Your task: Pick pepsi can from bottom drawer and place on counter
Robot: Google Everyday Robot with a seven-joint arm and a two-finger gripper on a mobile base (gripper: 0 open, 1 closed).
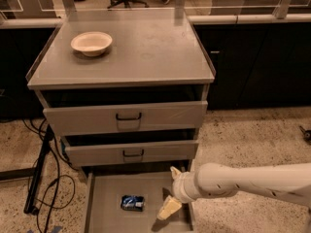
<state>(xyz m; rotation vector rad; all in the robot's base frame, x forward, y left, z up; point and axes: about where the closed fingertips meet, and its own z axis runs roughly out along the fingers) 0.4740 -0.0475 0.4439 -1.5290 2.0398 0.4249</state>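
Observation:
The pepsi can, blue with white markings, lies on its side on the floor of the open bottom drawer. My gripper comes in from the right on a white arm and hangs over the drawer's right part, a short way right of the can and not touching it. The counter is the flat grey top of the cabinet, above the two upper drawers.
A cream bowl stands on the counter's back left. The two upper drawers with black handles stick out slightly above the bottom drawer. Black cables and a stand lie on the floor to the left.

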